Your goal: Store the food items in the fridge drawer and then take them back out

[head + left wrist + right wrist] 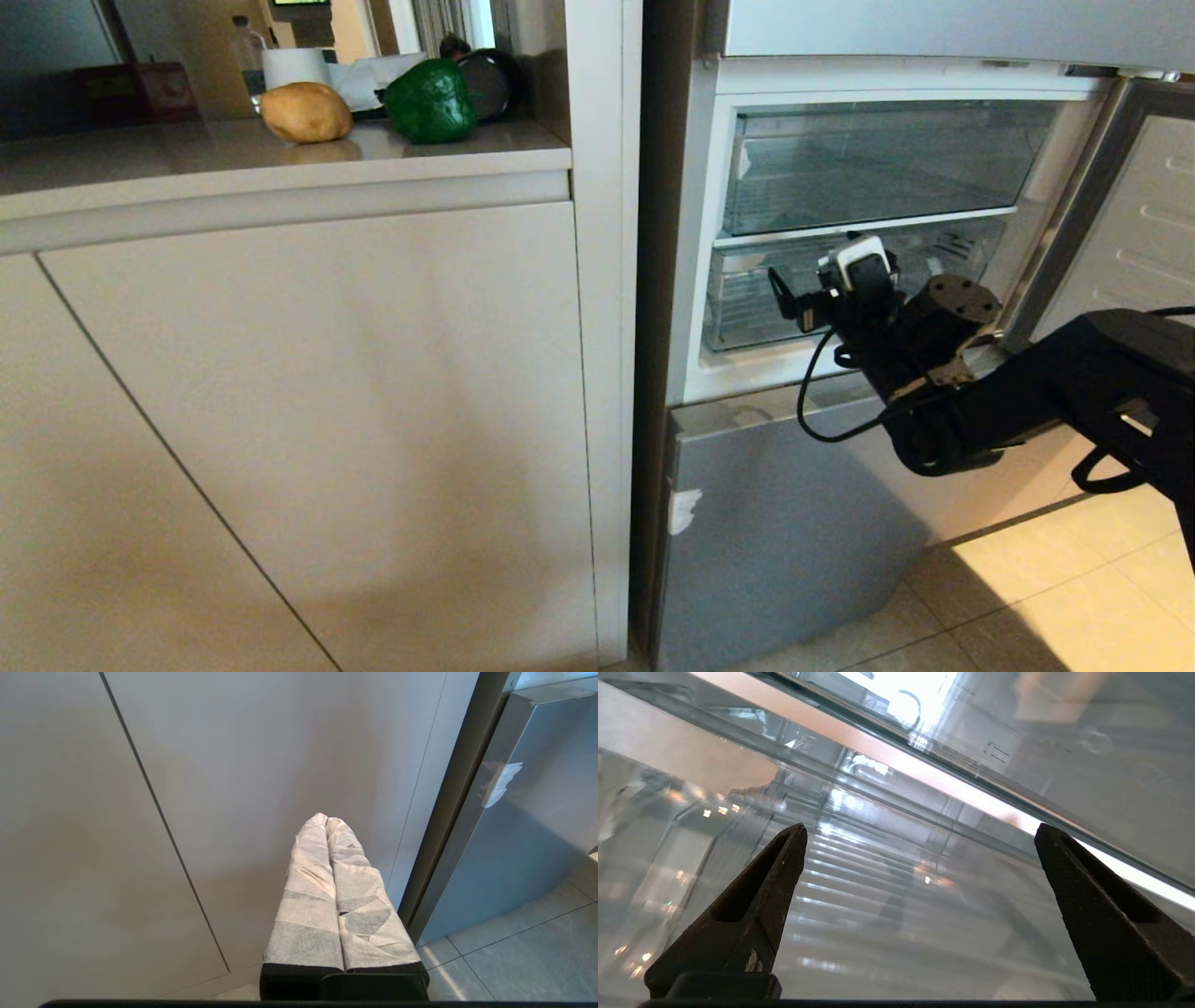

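1. Left gripper (327,821): parked low before the cabinet doors (308,420); its wrapped white fingers (308,896) lie pressed together, nothing between them. It shows only in the left wrist view.
2. Floor (1074,597): pale tiles, lit at lower right of the head view.
3. Fridge (784,523): silver-blue, just right of the cabinet; lower panel closed, with a torn white sticker (684,509) near its left edge. The middle door (1120,215) stands swung open on the right.
4. Right arm (1027,392): black, reaching in from the right toward the open compartment.
5. Right gripper (920,844): at the front of the lower drawer (747,308); jaws spread wide, dark fingers (752,905) well apart, holding nothing. The right wrist view looks through clear plastic onto the ribbed floor.
6. Upper drawer (868,168): clear bin directly above the lower one, pushed in.
7. Counter (187,159): pale top over the cabinet, left of the fridge.
8. Potato (305,112): tan, on the counter, outside the fridge.
9. Pepper (431,101): glossy green, on the counter just right of the potato, apart from it.
10. Paper roll (297,67): white, behind the potato.
11. Bottle (247,51): clear, behind the roll, to its left.
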